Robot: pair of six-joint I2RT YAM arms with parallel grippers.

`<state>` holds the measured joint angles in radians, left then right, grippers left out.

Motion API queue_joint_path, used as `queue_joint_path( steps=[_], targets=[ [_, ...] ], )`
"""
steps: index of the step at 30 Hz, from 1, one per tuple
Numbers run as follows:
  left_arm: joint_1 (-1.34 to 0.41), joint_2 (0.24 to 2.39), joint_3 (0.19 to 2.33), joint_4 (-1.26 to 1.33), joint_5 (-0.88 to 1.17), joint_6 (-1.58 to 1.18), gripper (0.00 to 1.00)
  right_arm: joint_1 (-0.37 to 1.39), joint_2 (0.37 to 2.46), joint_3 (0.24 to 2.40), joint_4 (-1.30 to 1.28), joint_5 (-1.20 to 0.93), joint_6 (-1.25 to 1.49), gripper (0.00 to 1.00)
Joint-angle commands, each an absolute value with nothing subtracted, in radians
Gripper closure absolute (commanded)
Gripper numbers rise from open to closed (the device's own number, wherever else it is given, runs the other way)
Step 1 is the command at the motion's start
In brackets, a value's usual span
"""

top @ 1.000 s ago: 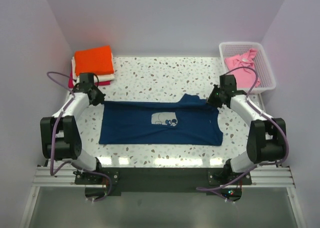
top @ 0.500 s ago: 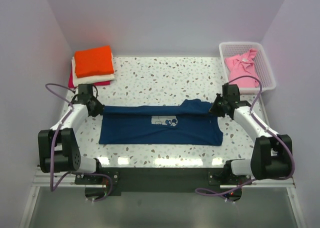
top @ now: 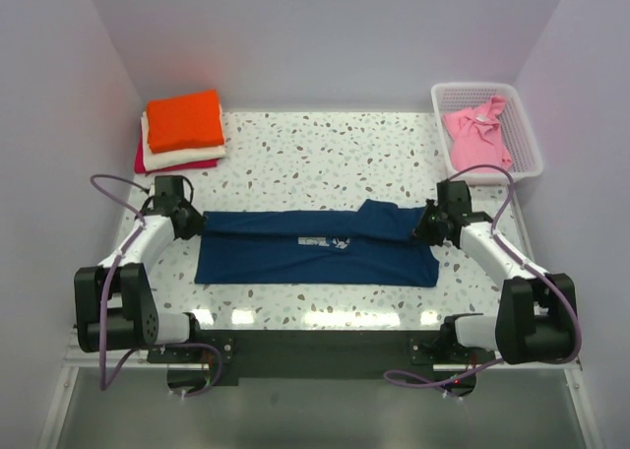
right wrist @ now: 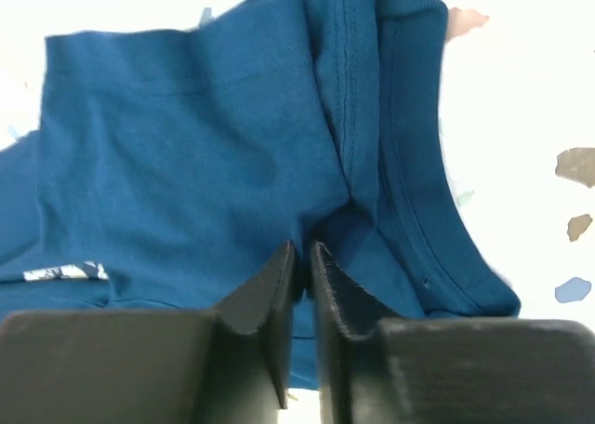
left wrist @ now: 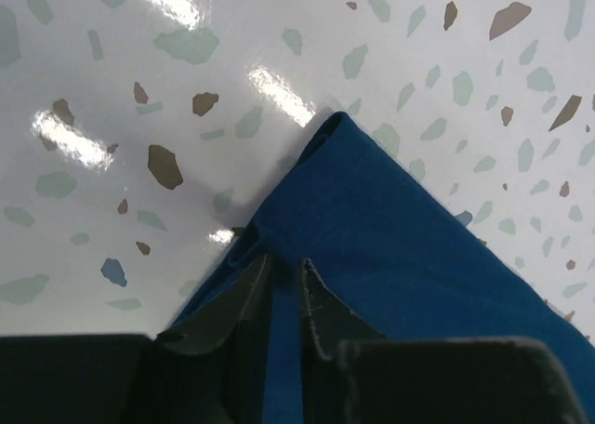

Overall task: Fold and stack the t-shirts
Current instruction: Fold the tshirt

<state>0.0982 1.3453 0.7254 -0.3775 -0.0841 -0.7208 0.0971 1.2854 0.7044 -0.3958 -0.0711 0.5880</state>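
Observation:
The navy blue t-shirt (top: 315, 250) lies across the middle of the table, its far edge folded toward the near side so the white chest graphic (top: 330, 241) barely shows. My left gripper (top: 197, 224) is shut on the shirt's left corner, and blue cloth (left wrist: 390, 247) runs between its fingers (left wrist: 284, 266). At the right end, by the collar, my right gripper (top: 425, 227) pinches the fabric (right wrist: 186, 164) in a narrow gap between its jaws (right wrist: 302, 252). A folded stack sits at the back left: orange (top: 184, 119) on top, over cream (top: 182, 157) and magenta (top: 202, 163). A pink tee (top: 477, 139) lies in the basket.
The white lattice basket (top: 472, 88) stands at the back right corner. Walls close in the table on the left, right and back. Speckled tabletop (top: 325, 154) shows between the shirt and the back wall.
Both grippers have drawn the shirt's far edge toward the near side. The shirt is now a narrower band and the fold covers most of the graphic. The right jaws have eased slightly.

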Motion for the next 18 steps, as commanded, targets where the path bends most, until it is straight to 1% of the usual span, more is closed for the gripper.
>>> queue_joint_path(
  steps=[1, 2, 3, 4, 5, 6, 10, 14, 18],
  targets=[
    [0.11, 1.273, 0.7, -0.35, -0.083, -0.739, 0.74, 0.094, 1.269, 0.68, -0.364, -0.081, 0.598, 0.73],
    [0.11, 1.261, 0.683, -0.342, -0.081, -0.742, 0.65, 0.094, 1.269, 0.68, -0.362, -0.084, 0.595, 0.68],
    [0.11, 1.252, 0.678, -0.342, -0.08, -0.742, 0.57, 0.094, 1.267, 0.683, -0.365, -0.087, 0.592, 0.6],
    [0.11, 1.24, 0.678, -0.342, -0.075, -0.739, 0.5, 0.092, 1.266, 0.686, -0.367, -0.092, 0.588, 0.57],
    [0.11, 1.235, 0.683, -0.35, -0.075, -0.738, 0.47, 0.094, 1.262, 0.705, -0.376, -0.092, 0.574, 0.54],
    [0.11, 1.232, 0.69, -0.356, -0.074, -0.733, 0.46, 0.094, 1.264, 0.721, -0.386, -0.087, 0.566, 0.49],
    [0.109, 1.218, 0.716, -0.354, -0.035, -0.693, 0.45, 0.097, 1.273, 0.787, -0.405, -0.08, 0.528, 0.4],
    [0.1, 1.239, 0.719, -0.304, 0.089, -0.654, 0.45, 0.12, 1.386, 0.911, -0.416, -0.058, 0.491, 0.39],
    [0.043, 1.267, 0.733, -0.29, 0.123, -0.617, 0.45, 0.15, 1.534, 1.021, -0.413, -0.008, 0.468, 0.39]
  ],
)
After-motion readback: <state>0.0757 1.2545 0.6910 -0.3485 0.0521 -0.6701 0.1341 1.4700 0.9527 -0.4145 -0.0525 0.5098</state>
